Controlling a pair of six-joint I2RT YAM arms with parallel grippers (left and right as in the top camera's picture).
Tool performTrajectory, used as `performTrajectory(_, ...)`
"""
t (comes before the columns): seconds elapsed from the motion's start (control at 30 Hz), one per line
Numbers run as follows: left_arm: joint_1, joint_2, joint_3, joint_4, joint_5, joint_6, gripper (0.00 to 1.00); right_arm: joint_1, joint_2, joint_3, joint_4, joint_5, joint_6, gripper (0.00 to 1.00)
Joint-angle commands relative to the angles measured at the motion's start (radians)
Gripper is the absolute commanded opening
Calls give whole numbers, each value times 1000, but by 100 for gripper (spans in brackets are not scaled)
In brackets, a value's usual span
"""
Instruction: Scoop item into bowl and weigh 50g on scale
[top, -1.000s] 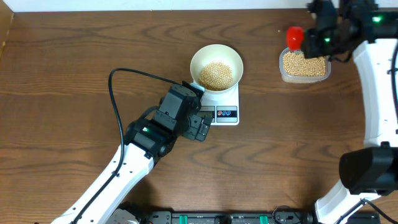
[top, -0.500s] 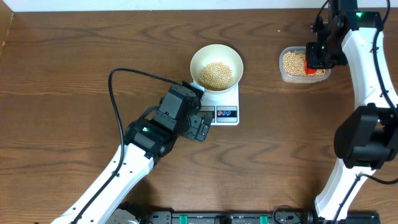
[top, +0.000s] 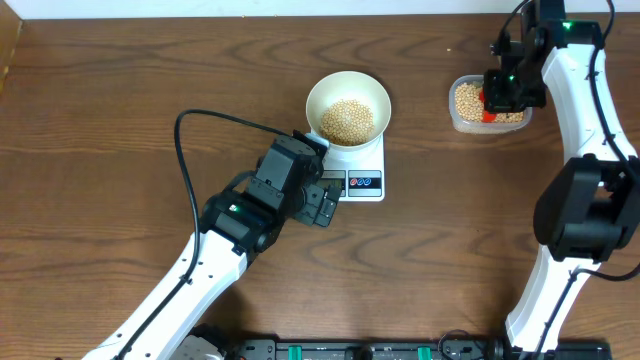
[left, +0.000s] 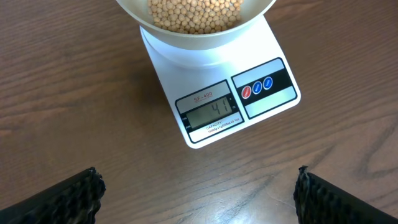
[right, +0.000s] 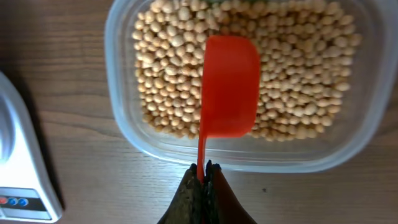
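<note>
Plastic tub (right: 267, 160) just ahead, pinched the red scoop (right: 229, 87) by its handle (right: 200, 152) in fully closed right fingers (right: 186, 199) for more beans (right: 298, 74) — held left fingers (left: 62, 199) wide, empty, short of the scale (left: 183, 68) to watch its display (left: 210, 113).

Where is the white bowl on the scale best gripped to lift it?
Probably the bowl by its bare rim, from above, one finger inside and one outside: it looks too wide to span, and the beans sit in the middle.

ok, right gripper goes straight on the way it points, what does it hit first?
Likely the soybeans in the clear tub: the red scoop held by the right gripper leads into them. The gap between them is unclear.
</note>
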Motion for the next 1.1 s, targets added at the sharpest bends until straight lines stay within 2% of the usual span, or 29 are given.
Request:
performTrajectory(0.0, 6, -2, -9, 0, -13, -2, 100, -24, 9, 10, -5, -103, -21, 1)
performTrajectory(0.23, 6, -2, -9, 0, -13, -2, 100, -101, 9, 10, -12, -223, -34, 1)
performTrajectory(0.43, 6, -2, -9, 0, -13, -2, 100, -185, 9, 10, -30, -389, -107, 1)
performTrajectory(0.77, 6, -2, -9, 0, -13, -2, 100, -322, 9, 10, -109, -740, -313, 1)
performTrajectory(0.93, 6, -2, -9, 0, -13, -2, 100, -334, 9, 10, -176, -925, -432, 1)
performTrajectory(1.07, 6, -2, -9, 0, -13, -2, 100, -314, 8, 10, -185, -1019, -431, 1)
